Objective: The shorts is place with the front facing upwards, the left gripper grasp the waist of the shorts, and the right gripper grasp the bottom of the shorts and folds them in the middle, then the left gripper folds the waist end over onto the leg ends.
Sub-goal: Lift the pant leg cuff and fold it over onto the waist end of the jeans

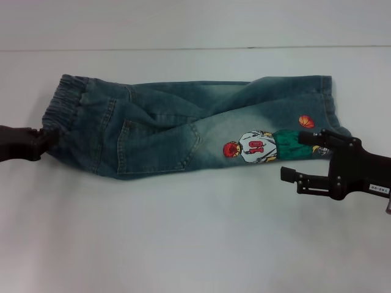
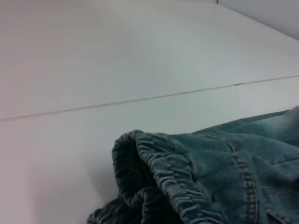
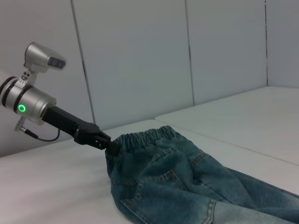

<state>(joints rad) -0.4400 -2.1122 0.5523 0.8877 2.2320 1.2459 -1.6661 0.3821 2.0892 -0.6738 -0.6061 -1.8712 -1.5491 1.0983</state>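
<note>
The blue-green denim shorts [image 1: 183, 128] lie flat on the white table, doubled lengthwise, with the cartoon player print [image 1: 253, 146] facing up. Their ruffled elastic waist [image 1: 64, 104] points left and the hemmed leg ends [image 1: 327, 97] point right. My left gripper [image 1: 44, 141] is shut on the waist's near corner; the right wrist view shows the left gripper [image 3: 108, 143] pinching the waistband [image 3: 145, 137]. My right gripper [image 1: 297, 157] stands open at the bottom of the shorts, one finger over the leg end by the print, the other over bare table. Bunched elastic [image 2: 163, 172] shows at the bottom of the left wrist view.
The white table [image 1: 183, 232] extends in front of the shorts and on both sides. A seam line [image 1: 195, 49] runs across it behind the shorts. Grey wall panels [image 3: 140, 56] stand beyond the table in the right wrist view.
</note>
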